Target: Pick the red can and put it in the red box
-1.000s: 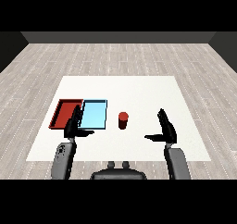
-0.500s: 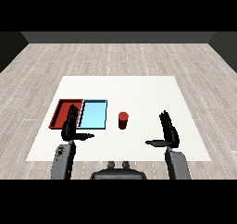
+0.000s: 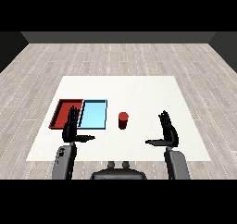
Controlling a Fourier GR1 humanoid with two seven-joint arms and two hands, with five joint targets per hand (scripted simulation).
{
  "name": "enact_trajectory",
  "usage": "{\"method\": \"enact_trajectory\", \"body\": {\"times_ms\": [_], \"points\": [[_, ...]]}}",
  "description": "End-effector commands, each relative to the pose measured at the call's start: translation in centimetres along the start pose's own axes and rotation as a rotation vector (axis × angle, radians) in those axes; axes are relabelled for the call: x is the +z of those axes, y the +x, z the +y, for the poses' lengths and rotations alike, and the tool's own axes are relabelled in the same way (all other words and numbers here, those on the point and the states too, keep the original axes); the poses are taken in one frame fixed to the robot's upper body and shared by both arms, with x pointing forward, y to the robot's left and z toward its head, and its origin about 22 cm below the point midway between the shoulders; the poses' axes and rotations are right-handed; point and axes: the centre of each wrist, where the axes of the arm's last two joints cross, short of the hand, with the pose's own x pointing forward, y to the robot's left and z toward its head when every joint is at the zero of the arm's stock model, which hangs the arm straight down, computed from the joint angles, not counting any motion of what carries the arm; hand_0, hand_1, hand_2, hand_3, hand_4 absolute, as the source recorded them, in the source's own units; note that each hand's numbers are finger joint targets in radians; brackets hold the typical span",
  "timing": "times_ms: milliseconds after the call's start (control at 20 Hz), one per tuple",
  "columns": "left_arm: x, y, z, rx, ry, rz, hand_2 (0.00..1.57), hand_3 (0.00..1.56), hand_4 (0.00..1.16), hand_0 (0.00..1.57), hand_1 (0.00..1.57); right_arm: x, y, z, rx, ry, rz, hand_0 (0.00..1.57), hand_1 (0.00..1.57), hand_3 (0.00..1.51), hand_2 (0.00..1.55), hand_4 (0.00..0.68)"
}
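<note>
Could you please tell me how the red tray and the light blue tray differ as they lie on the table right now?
The red tray is red and lies farthest left; the light blue tray is pale blue and lies nearer the red can. The left hand overlaps the red tray's right edge in the head view and barely overlaps the light blue tray. Both are shallow, rectangular, similar in size, side by side.

In front of me is a white table [image 3: 139, 86]. On it lie a red tray [image 3: 60, 113] and a light blue tray [image 3: 94, 115], touching side by side, and a red can [image 3: 122, 120] stands upright near the blue one.

Matt white table [image 3: 139, 86]; wood-plank floor [image 3: 115, 56]
</note>
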Motion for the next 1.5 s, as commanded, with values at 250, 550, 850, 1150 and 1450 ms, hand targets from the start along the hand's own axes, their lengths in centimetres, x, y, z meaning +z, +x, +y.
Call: {"method": "enact_trajectory", "body": {"times_ms": [250,550,850,1150,1450], "points": [[0.8,0.6,1.4,0.006,0.014,-0.023,0.00,0.00,0.00,0.00,0.00,-2.6,-1.4,1.2,0.007,0.022,0.022,0.00,0.00,0.00,0.00,0.000],[0.9,-0.4,1.2,0.011,0.024,-0.007,0.00,0.00,0.00,0.00,0.00,-6.3,-0.8,4.5,-0.028,0.043,0.048,0.00,0.00,0.00,0.00,0.000],[-2.0,1.0,-0.3,0.036,0.043,-0.018,0.00,0.00,0.00,0.00,0.00,-5.1,-3.7,6.4,-0.097,0.040,0.113,0.00,0.00,0.00,0.00,0.000],[-1.3,-0.7,0.7,0.028,0.022,0.002,0.00,0.00,0.00,0.00,0.00,-4.7,-2.2,6.4,-0.192,0.032,0.138,0.00,0.00,0.00,0.00,0.000],[-1.3,1.6,0.5,0.043,0.041,0.004,0.00,0.00,0.00,0.00,0.00,-5.2,-6.4,6.6,-0.182,0.027,0.137,0.00,0.00,0.00,0.00,0.000]]}}
